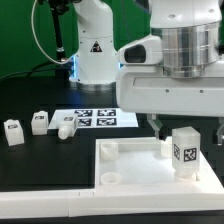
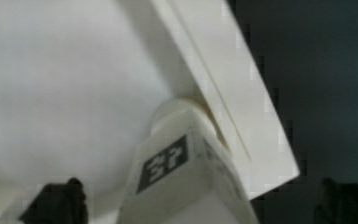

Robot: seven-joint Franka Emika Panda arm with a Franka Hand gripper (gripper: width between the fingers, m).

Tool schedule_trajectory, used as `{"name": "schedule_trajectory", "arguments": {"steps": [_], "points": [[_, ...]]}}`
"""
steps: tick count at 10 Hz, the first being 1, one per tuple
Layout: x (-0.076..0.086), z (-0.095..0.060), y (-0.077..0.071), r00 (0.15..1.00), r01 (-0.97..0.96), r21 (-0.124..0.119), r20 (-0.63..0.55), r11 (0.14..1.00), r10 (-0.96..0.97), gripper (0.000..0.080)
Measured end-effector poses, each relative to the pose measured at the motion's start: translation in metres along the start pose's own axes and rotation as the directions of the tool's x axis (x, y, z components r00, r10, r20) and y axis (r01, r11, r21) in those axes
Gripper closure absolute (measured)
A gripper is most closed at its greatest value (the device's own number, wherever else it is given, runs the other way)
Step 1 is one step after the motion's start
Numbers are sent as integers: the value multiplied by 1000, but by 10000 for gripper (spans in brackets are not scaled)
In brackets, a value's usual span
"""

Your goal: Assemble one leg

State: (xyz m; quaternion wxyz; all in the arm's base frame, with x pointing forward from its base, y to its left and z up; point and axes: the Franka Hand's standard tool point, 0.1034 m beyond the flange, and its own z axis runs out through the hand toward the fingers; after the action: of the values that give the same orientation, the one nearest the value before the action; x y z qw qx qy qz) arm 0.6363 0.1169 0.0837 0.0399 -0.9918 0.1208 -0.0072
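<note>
Leg point(image 1: 184, 150) upright in the tray's point(image 1: 130, 170) right corner – long axis vertical, directly beneath the end effector point(image 1: 190, 128). Fingers spread open, straddling the leg, gripping nothing.

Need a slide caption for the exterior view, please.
Panda gripper hovers over a tagged white leg standing upright on the rimmed tray-like piece.

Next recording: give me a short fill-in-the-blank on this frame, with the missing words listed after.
1. The leg under the gripper stands ____ on the tray.
2. In the exterior view, ____ more legs lie on the black table to the tray's left.
3. The marker board lies ____ the tray in the exterior view.
4. The table is ____ in colour.

Missing words: upright; three; behind; black
</note>
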Motion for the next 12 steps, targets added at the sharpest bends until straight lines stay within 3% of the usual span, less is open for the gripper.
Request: {"name": "schedule_trajectory", "arguments": {"steps": [1,2,3,4,5,8,10,11,12], "points": [[-1,0,-5,995,103,-5,-2,995,-103,151],[0,0,-3,998,69,-6,-3,998,-69,151],[0,0,-3,999,52,-7,-3,999,-52,240],[0,0,-3,999,52,-7,-3,999,-52,422],[0,0,-2,999,-36,-6,-3,999,36,503],[3,2,3,932,-362,2,-28,932,361,508],[4,2,4,812,-583,14,-18,812,583,508],[5,2,5,711,-703,31,4,711,703,509],[4,3,3,549,-836,33,20,548,836,509]]}}
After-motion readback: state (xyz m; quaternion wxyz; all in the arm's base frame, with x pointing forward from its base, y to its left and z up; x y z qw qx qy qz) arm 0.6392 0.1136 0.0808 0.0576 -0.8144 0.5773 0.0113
